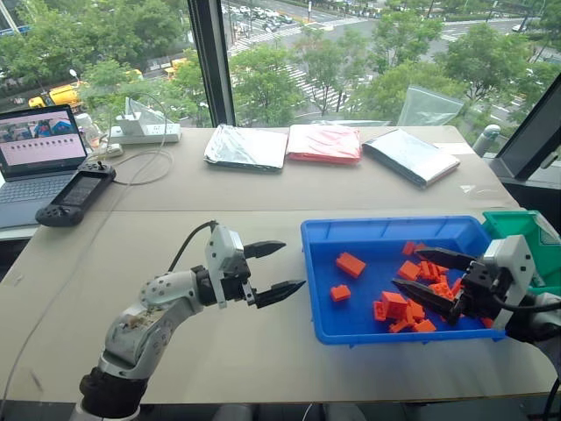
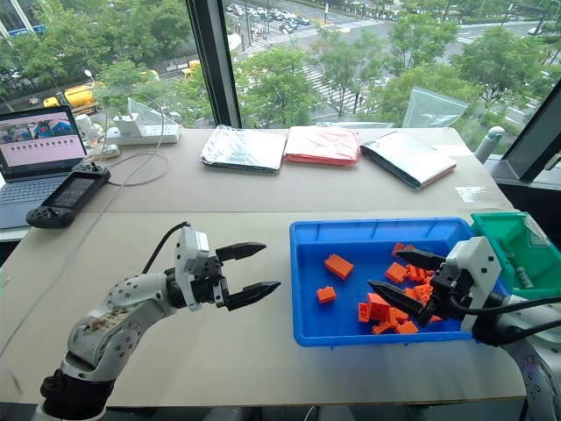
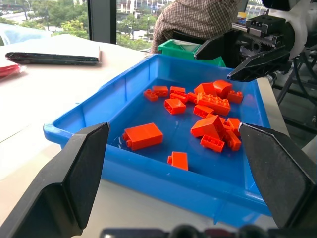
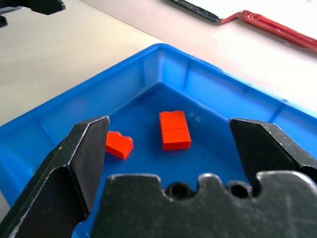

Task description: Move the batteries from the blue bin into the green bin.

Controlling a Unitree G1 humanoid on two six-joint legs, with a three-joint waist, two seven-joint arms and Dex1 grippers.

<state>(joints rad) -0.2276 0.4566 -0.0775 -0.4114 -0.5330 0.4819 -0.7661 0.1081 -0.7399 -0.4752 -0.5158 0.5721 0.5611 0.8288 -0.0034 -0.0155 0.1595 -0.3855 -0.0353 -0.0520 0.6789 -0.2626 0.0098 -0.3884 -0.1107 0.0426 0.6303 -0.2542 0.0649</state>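
Nearest in the left eye view, the left hand [image 1: 274, 267] hangs wide open and empty over the bench [image 1: 263, 189], just outside the blue bin [image 1: 323, 230]. Its orange bricks [image 1: 412, 294] lie mostly heaped toward the bin's right end, where the right hand [image 1: 429, 275] gapes, holding nothing. At the far right stands the green bin [image 1: 517, 224]. From the left wrist, a person in a checked shirt [image 3: 198, 17] shows behind that bin. Between the right wrist's fingers [image 4: 79, 158] lie two separate bricks [image 4: 174, 130].
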